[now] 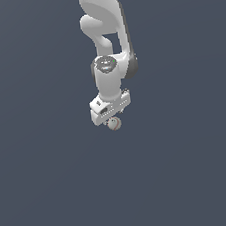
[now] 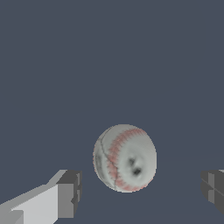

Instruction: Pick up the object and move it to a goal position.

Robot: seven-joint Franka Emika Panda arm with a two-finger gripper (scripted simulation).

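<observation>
The object is a small off-white baseball [image 2: 124,158] with curved red seams. In the wrist view it sits between my two dark fingertips [image 2: 70,192], with a clear gap on each side, so neither pad touches it. My gripper [image 2: 141,192] is open around the ball. In the exterior view the ball [image 1: 115,124] shows just under the white gripper [image 1: 111,118], whose hand points down over it. The fingers are mostly hidden there. I cannot tell whether the ball rests on the surface. No goal marker shows.
A plain dark grey-blue surface [image 1: 55,193] fills both views. The white arm [image 1: 105,30] comes down from the top middle of the exterior view. No other objects show.
</observation>
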